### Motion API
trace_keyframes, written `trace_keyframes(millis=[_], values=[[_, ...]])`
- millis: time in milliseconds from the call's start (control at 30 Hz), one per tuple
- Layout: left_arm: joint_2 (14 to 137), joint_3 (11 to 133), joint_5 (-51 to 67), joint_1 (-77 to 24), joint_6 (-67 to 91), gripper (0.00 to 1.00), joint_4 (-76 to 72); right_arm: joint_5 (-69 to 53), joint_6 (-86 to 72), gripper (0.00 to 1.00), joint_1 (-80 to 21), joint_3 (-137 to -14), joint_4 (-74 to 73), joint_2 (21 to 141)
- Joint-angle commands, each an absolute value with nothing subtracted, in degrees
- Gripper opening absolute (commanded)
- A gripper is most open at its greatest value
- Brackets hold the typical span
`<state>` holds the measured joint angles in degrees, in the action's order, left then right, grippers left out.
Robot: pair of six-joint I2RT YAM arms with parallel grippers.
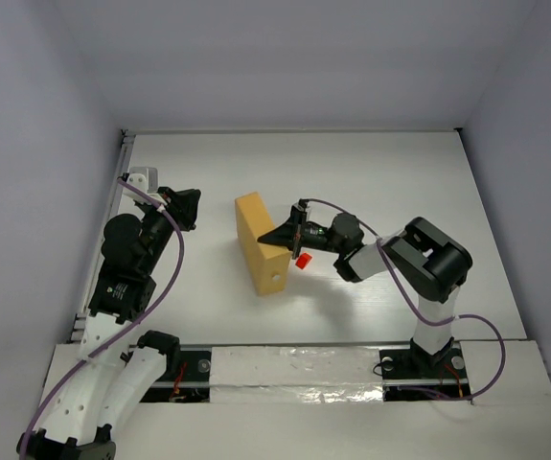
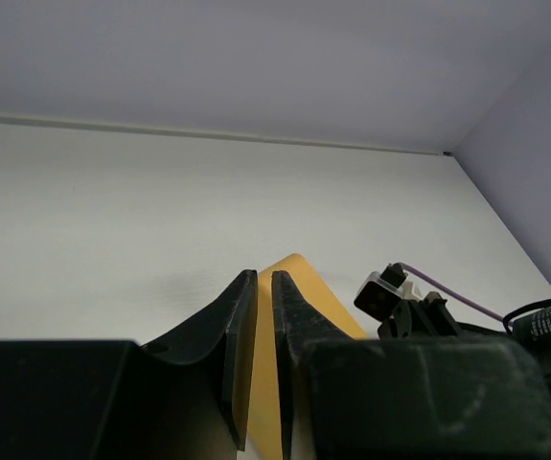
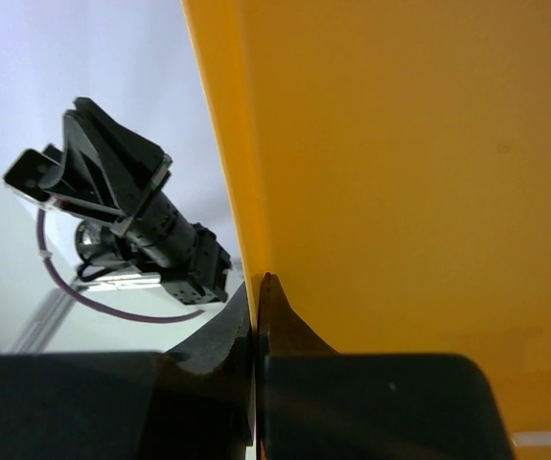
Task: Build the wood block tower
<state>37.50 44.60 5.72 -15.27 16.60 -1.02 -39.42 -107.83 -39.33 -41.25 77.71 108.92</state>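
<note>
Centrally, one yellow-orange tray (image 1: 262,261) stands on edge, its rim pinched by the right gripper (image 1: 279,239). One red block (image 1: 303,261) lies beside it, under the wrist. Left gripper (image 1: 183,205), upper left: fingers nearly together, empty.

Ahead of my left fingers (image 2: 241,326) the white table (image 2: 112,220) runs flat to a pale lavender-grey back wall (image 2: 256,57) and meets it along a thin seam. To their right a side wall (image 2: 534,192) of the same tint closes the corner. The light is soft and even, with only faint shadows on the tabletop. Left of my right fingers (image 3: 208,355) I see the same white surface and pale wall. Behind both pairs, a strip of crinkled silver foil tape (image 1: 294,369) lies along the near table edge. Left of my left fingers, a metal rail (image 1: 122,153) lines the foot of the wall.
</note>
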Motion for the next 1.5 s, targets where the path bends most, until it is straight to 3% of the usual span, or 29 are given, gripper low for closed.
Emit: trace_keyframes(millis=[0,133,300,600,800,933,1067,1200,1367,1467], values=[[37.8,44.3,5.8,-14.9,16.5,0.09,-3.5,-38.7,-114.3,0.00,-38.1,-42.5,103.8,109.8],[38.4,44.4,5.9,-14.9,16.6,0.09,-3.5,-37.6,-117.1,0.00,-38.1,-43.2,103.7,108.5],[38.4,44.3,5.8,-14.9,16.6,0.08,-3.4,-41.6,-119.3,0.00,-37.4,-46.1,104.0,115.9],[38.8,44.2,5.6,-14.9,16.5,0.08,-3.3,-41.0,-117.7,0.00,-37.4,-51.0,103.8,113.2],[38.4,43.9,4.6,-14.9,16.3,0.08,-3.5,-41.3,-114.9,0.00,-36.0,-45.3,103.7,110.1],[39.6,44.4,5.0,-14.9,16.1,0.07,-3.3,-42.5,-116.9,0.00,-34.5,-49.0,103.9,114.0],[38.6,44.0,3.7,-14.9,16.0,0.07,-3.4,-41.3,-114.1,0.00,-34.5,-43.7,103.6,107.4],[39.9,44.7,4.1,-14.9,15.7,0.06,-3.3,-41.7,-115.6,0.00,-34.5,-48.7,103.9,109.2],[38.4,43.9,2.5,-14.9,15.6,0.07,-3.0,-41.7,-114.2,0.00,-34.5,-45.0,103.6,104.3],[39.1,44.2,2.6,-14.9,15.5,0.07,-3.5,-42.1,-114.8,0.00,-34.5,-47.3,103.7,107.7]])
